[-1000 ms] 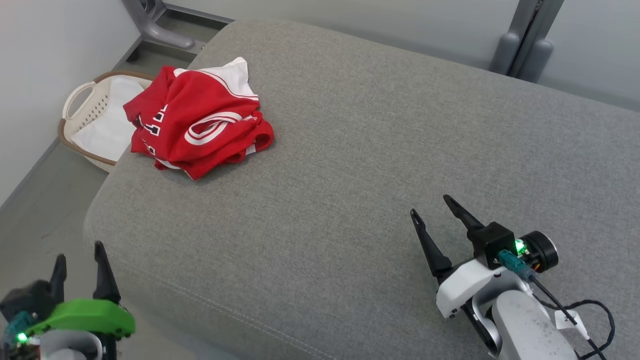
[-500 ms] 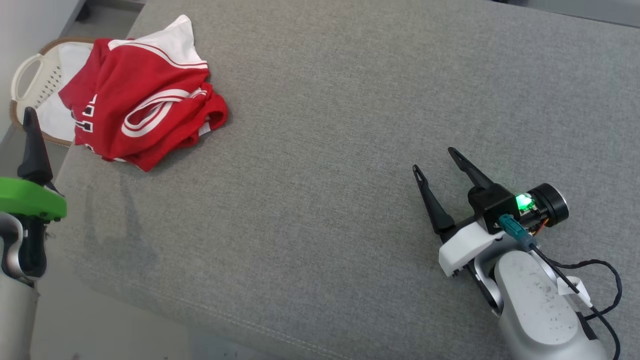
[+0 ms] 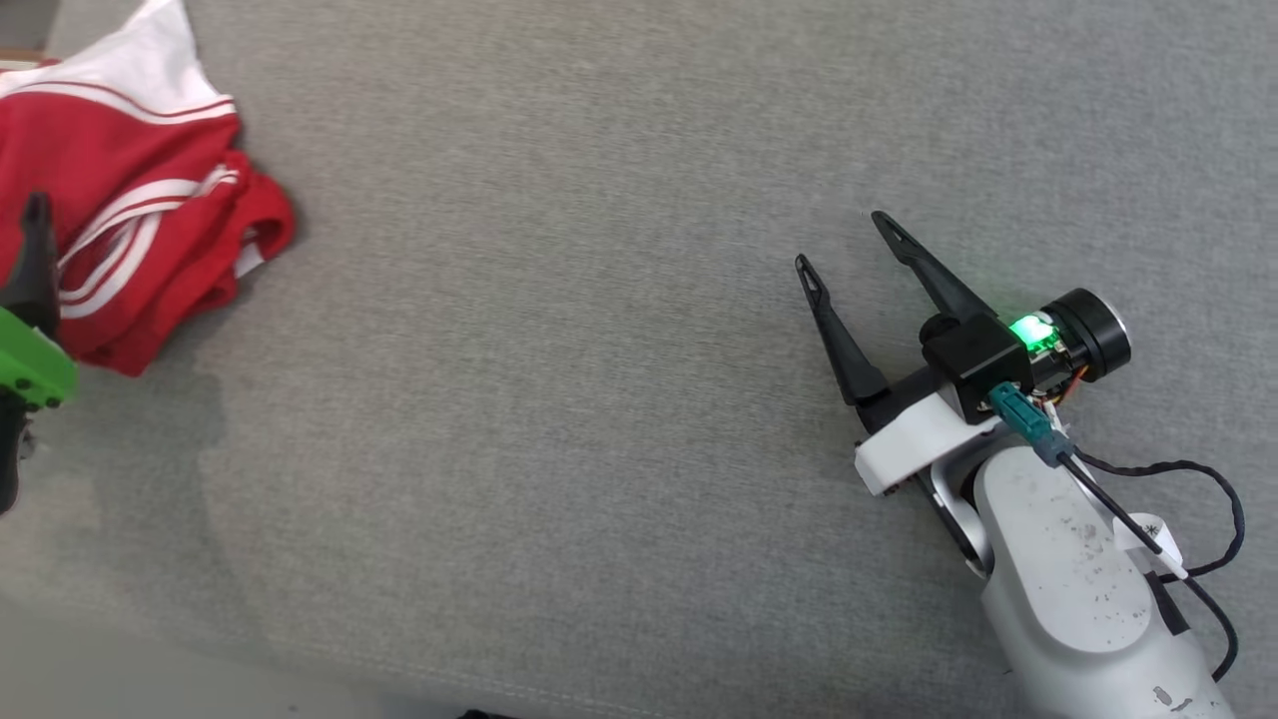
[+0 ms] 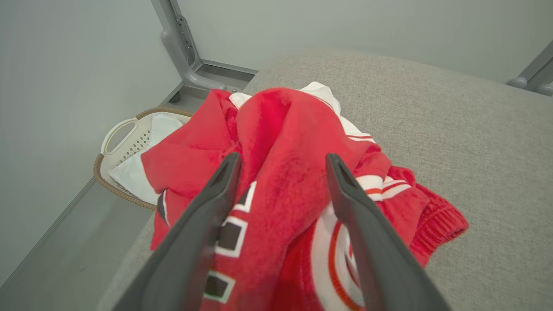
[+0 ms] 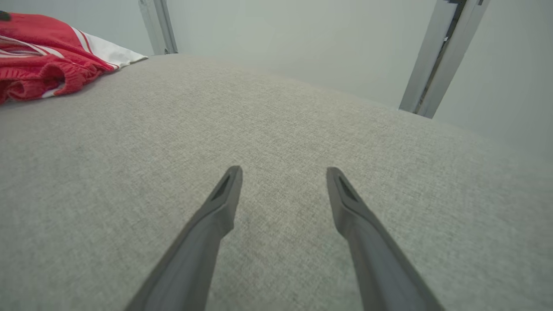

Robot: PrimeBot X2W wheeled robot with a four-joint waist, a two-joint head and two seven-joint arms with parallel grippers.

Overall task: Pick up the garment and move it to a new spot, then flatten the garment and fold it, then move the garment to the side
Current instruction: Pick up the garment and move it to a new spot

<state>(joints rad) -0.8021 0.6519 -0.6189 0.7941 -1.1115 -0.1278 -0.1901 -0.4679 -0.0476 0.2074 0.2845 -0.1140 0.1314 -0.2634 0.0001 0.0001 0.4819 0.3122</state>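
Garment is a crumpled red jersey with white stripes and trim [image 3: 150, 270], bunched in a heap on the far left part of the grey upholstered cushion [image 3: 559, 419], right by its left edge. Part of the white fabric sticks out on the far side of the pile, and some dark block lettering edged in white shows on the near side.

The left gripper [image 4: 283, 157] is wide open with nothing in it. In the left wrist view its two dark fingers [image 4: 207, 216] frame the top of the heap, one on each side of a raised red fold. Can't tell whether the tips actually touch the cloth. In the head view one finger and the green housing sit at the left edge, just beside the jersey.

The right gripper [image 3: 842, 240] is spread open too and empty. It hangs over bare cushion on the right, well apart from the jersey, fingers pointing to the far side.

On the floor left of the cushion sits a cream plastic laundry basket with a brown rim [image 4: 125, 129], with something white inside it.
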